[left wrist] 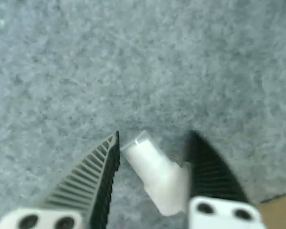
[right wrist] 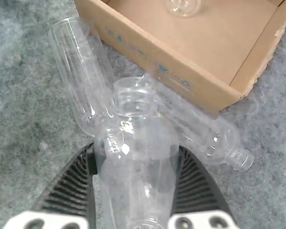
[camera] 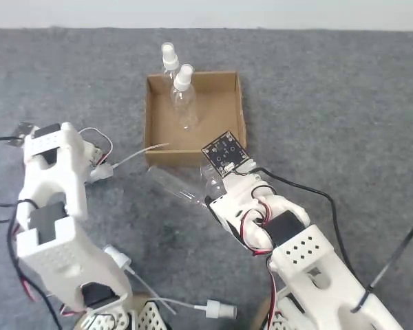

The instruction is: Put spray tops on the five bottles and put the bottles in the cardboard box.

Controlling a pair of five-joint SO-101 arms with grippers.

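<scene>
My right gripper [right wrist: 136, 160] is shut on a clear capless bottle [right wrist: 133, 138], its open neck pointing toward the cardboard box [right wrist: 148, 62]. In the high view this gripper [camera: 215, 184] stands just in front of the box [camera: 153, 117]. Two more capless bottles lie on the carpet by the box's front wall, one [right wrist: 81, 71] angled and one [right wrist: 205, 131] partly behind the held bottle. My left gripper [left wrist: 152, 148] is closing on a white spray top [left wrist: 157, 176], left of the box [camera: 100, 170]. Two capped bottles [camera: 184, 96] [camera: 169, 60] are at the box's back.
Two loose spray tops with thin tubes lie on the grey carpet near the arm bases, one [camera: 118, 258] by the left arm and one [camera: 219, 310] at the front. Cables trail from both arms. Open carpet lies to the right of the box.
</scene>
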